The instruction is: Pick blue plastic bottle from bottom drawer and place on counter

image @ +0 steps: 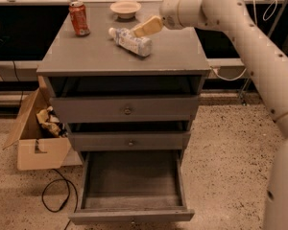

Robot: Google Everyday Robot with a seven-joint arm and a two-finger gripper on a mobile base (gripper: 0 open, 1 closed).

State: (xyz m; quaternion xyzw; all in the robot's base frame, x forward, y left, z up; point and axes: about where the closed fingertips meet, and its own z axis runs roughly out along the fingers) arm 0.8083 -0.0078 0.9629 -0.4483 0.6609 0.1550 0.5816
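The blue plastic bottle lies on its side on the counter, white cap pointing to the back left. My gripper hangs just above and to the right of the bottle, apart from it, with its cream fingers open and empty. The bottom drawer is pulled fully out at the foot of the cabinet, and its dark grey inside holds nothing.
An orange-red soda can stands at the counter's back left and a small bowl at the back middle. The two upper drawers are nearly shut. A cardboard box and a black cable lie on the floor to the left.
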